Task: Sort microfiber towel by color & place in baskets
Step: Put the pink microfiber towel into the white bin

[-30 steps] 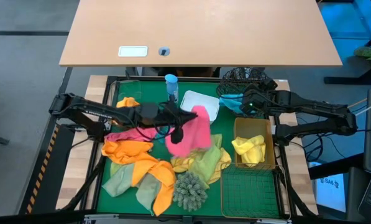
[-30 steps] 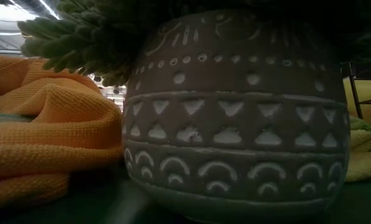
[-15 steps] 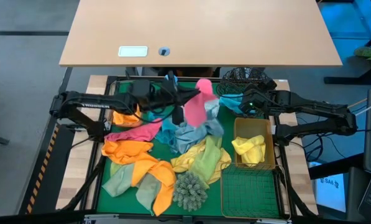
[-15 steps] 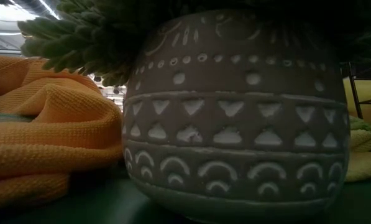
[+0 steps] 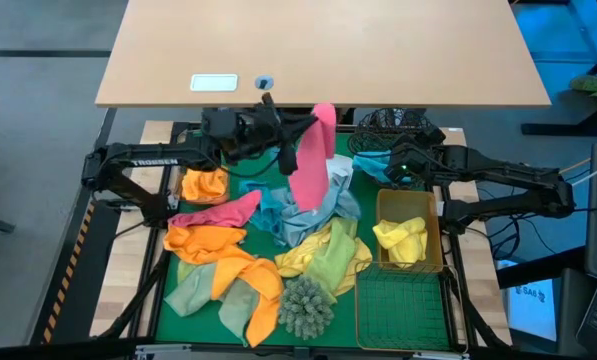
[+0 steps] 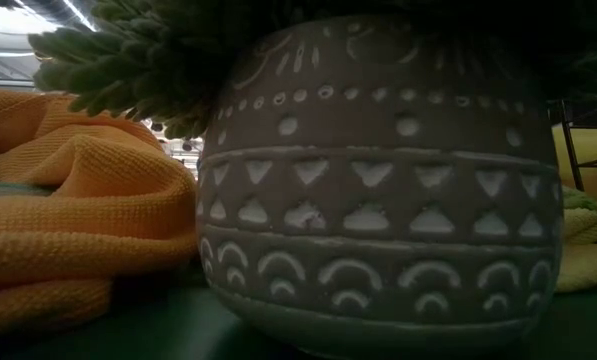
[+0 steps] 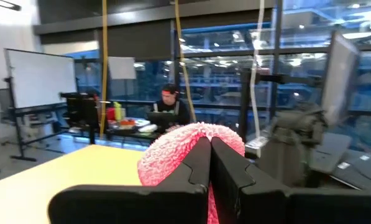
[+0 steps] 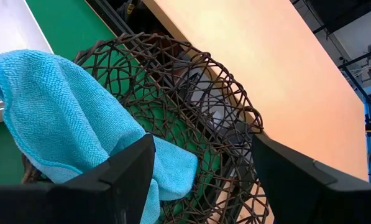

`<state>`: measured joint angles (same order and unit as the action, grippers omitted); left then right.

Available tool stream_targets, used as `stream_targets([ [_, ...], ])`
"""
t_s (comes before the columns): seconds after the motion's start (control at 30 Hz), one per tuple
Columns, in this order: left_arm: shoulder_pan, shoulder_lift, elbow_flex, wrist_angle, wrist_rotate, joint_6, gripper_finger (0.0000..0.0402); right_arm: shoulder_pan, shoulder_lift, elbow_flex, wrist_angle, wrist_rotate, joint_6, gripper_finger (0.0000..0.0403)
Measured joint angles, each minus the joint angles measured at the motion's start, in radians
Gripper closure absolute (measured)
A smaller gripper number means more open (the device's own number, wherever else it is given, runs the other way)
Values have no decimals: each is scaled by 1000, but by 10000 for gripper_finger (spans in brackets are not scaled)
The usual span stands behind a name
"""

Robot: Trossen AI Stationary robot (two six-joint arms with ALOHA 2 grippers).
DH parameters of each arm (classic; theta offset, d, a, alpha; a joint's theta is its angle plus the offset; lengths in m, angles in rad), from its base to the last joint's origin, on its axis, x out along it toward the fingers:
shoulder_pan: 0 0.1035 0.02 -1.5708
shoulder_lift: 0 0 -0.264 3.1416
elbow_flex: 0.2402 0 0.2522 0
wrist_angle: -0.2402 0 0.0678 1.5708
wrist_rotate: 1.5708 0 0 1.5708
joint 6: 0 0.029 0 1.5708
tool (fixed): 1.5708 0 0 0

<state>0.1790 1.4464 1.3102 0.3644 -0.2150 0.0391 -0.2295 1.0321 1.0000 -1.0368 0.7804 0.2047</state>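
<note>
1. Jaws on my left gripper [image 5: 296, 152] are pinching a pink towel [image 5: 313, 160], pressed together on its top edge, as the left wrist view shows.
2. I am holding that towel high over the back of the green desk [image 5: 350, 300], so it is hanging clear of the pile. I judge this makes it easier to carry without dragging other cloths along.
3. My right gripper [image 8: 201, 162] is waiting with its jaws spread wide, hovering above the round black basket [image 8: 191, 93] where a blue towel [image 8: 67, 118] is draped over the rim.
4. A yellow towel [image 5: 402, 238] is already lying in the gold basket [image 5: 439, 226], so I take it each basket is being kept for one colour.
5. Orange towels [image 5: 218, 250], pale green ones and more blue are lying mixed in the middle, not yet sorted.
6. Reading the left arm [image 5: 148, 160], I am making out white lettering that looks like TROSSEN.
7. A patterned grey pot [image 6: 378, 190] is blocking most of the low view.
</note>
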Motion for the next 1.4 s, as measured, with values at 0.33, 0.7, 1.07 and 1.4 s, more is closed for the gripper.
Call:
stream_targets([
  [0.33, 53, 30, 0, -2, 31, -3, 401, 0, 0, 0, 112, -493, -29, 136],
  [0.7, 93, 126, 0, 87, 53, -2, 401, 1, 37, 0, 302, -749, -28, 136],
  [1.07, 109, 233, 0, 95, 126, 7, 402, 1, 152, 0, 315, -818, -29, 137],
  [1.4, 144, 235, 0, 299, 128, 49, 402, 1, 162, 0, 357, -864, -31, 137],
])
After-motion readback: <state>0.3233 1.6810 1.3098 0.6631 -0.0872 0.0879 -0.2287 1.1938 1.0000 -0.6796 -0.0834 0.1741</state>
